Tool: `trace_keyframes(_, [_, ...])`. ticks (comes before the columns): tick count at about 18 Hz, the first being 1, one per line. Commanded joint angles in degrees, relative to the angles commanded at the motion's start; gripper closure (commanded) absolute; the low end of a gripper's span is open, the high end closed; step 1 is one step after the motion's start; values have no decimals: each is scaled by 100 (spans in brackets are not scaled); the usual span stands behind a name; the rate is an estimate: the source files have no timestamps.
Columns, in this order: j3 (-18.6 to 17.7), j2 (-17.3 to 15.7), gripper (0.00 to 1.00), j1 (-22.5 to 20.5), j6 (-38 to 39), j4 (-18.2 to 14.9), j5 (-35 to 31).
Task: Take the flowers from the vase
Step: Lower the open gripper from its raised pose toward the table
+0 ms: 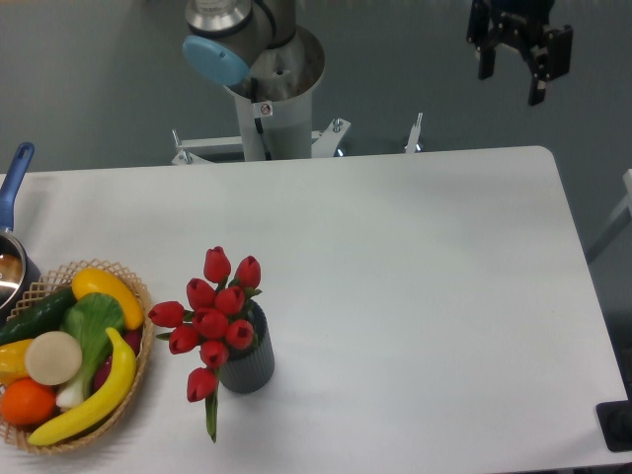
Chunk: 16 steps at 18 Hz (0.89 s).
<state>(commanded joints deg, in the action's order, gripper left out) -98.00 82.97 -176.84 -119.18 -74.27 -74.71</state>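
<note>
Table [395, 296]: a plain white top with rounded corners, filling most of the view; most of its right half is bare white surface.
Room: a dull grey-green floor shows beyond the far edge and down the right side of the table.
Arm base [272, 84]: a pale grey column with a light blue cap, standing just behind the far edge on a bracket with bolts.
Hand [512, 72]: black, hanging in the air at the upper right, beyond the table's far edge and well apart from everything on it; its two fingers stand spread with a clear gap, and nothing is between them.
Vase [247, 367]: dark grey, ribbed, upright near the front left of the table, just beside the basket but not touching it.
Flowers [212, 321]: red tulip buds bunched in the mouth of the vase, spreading wider than it and leaning left and toward the far side; one bud droops down the front of the vase, with a green leaf hanging below it.
Basket [143, 355]: woven wicker at the left edge, holding a banana, an orange, a cucumber, a yellow pepper and leafy greens with a white stalk.
Pan [12, 247]: a metal pot with a blue handle, cut off by the left edge, behind the basket.
Front right corner: a small dark object [617, 427] sits at the picture edge; what it is cannot be told.
</note>
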Motion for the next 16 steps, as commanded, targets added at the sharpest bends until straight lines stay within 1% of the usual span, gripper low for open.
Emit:
trace_keyframes(1, [-61, -17, 0, 0, -9, 35, -17])
trace_keyframes(6, [-70, -26, 0, 18, 70, 0, -18])
trace_keyframes(11, [-158, -26, 0, 62, 88, 0, 44])
trace_keyframes(13, [-272, -44, 0, 79, 140, 9, 306])
trace_keyframes(14, [-325, -88, 0, 88, 341, 9, 456])
trace_keyframes(16, [-553, -202, 0, 105, 920, 18, 615])
